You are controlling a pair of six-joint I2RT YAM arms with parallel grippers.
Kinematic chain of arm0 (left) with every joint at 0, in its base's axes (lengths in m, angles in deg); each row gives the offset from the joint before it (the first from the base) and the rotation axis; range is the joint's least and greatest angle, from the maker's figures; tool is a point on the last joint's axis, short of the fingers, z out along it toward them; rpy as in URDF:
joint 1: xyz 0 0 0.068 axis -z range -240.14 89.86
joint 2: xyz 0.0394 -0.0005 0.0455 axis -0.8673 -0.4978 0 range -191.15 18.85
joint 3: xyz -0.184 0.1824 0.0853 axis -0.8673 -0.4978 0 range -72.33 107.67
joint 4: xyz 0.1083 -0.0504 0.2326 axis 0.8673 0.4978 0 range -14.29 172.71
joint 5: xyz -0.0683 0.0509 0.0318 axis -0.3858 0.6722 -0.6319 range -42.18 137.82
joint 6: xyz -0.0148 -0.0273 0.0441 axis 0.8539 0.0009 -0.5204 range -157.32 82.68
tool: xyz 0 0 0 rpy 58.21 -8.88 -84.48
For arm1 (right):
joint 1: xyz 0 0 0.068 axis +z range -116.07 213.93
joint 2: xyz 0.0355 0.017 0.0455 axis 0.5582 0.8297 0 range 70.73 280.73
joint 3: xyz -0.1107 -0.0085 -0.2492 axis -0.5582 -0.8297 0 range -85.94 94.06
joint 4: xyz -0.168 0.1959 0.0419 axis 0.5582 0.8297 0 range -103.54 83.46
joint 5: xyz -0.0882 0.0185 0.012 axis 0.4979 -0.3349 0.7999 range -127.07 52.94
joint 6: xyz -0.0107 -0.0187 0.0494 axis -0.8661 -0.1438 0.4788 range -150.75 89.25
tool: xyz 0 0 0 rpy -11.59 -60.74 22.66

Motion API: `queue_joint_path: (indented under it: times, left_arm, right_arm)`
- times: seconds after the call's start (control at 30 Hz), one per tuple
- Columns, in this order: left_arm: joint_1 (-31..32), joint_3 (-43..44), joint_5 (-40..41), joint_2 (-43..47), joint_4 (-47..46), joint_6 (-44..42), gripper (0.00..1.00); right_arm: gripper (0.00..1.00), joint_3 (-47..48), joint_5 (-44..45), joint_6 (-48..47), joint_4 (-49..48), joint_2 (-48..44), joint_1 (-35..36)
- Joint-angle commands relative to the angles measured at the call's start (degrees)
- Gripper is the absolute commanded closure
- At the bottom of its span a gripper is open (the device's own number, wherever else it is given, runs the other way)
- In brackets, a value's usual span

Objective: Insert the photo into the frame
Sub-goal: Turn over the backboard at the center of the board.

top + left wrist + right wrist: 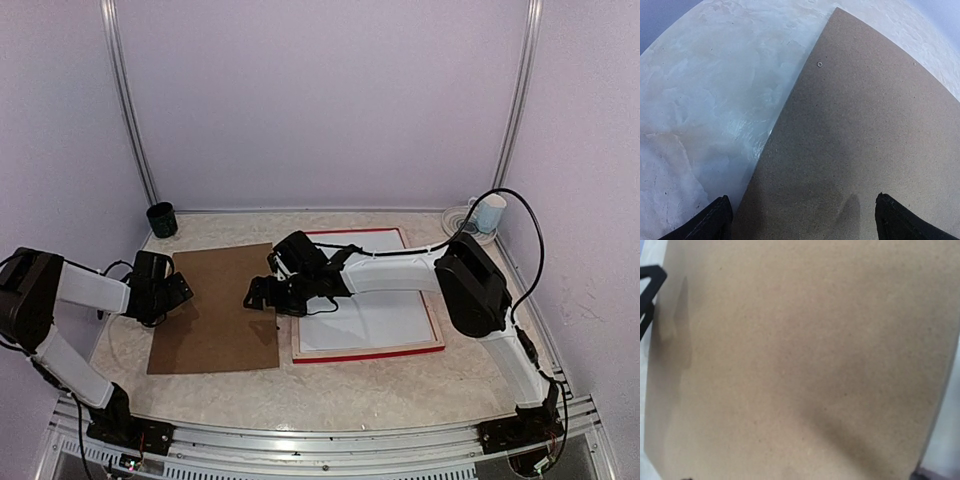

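The frame (345,354), red-edged, lies flat at centre right with a white sheet (385,320) inside it; I cannot tell whether that sheet is the photo's back. A brown backing board (215,310) lies to the left of it. My left gripper (178,292) stands open over the board's left edge; its black fingertips (715,222) straddle the edge of the board (865,130) without touching it. My right gripper (260,295) hovers low over the board's right edge. The board (805,355) fills the right wrist view, and a black finger shows at the view's left edge.
A dark mug (161,218) stands at the back left corner. A white cup (487,213) on a saucer stands at the back right. A black cable runs from the right arm across the frame. Bare marbled tabletop (700,100) lies left of the board.
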Motion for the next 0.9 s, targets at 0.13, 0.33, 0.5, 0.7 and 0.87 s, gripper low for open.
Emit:
queue_joint_path:
  times: [0.13,0.33,0.5,0.7,0.87]
  left_arm:
    - [0.57,-0.96,-6.4,0.06,-3.59,0.4,0.01]
    - [0.63,-1.23,-9.21,-0.66,-5.28,0.4,0.01]
    - [0.54,-1.07,-8.91,-1.04,-4.9,0.44,0.01]
    - [0.2,-1.71,-7.92,-0.06,-5.05,0.9,0.01]
    - [0.02,-1.93,-7.83,0.24,-5.06,1.17,0.01]
  right_arm:
    - [0.07,-4.61,-2.12,-1.8,-7.85,-8.89,1.13]
    - [0.07,-7.11,-1.82,-1.99,-9.26,-11.04,0.7]
    - [0.07,-5.57,2.73,-1.99,-3.41,-10.81,0.55]
    - [0.07,2.86,6.86,-0.54,8.78,-4.45,0.73]
    - [0.06,8.34,9.75,0.43,14.35,0.64,1.85]
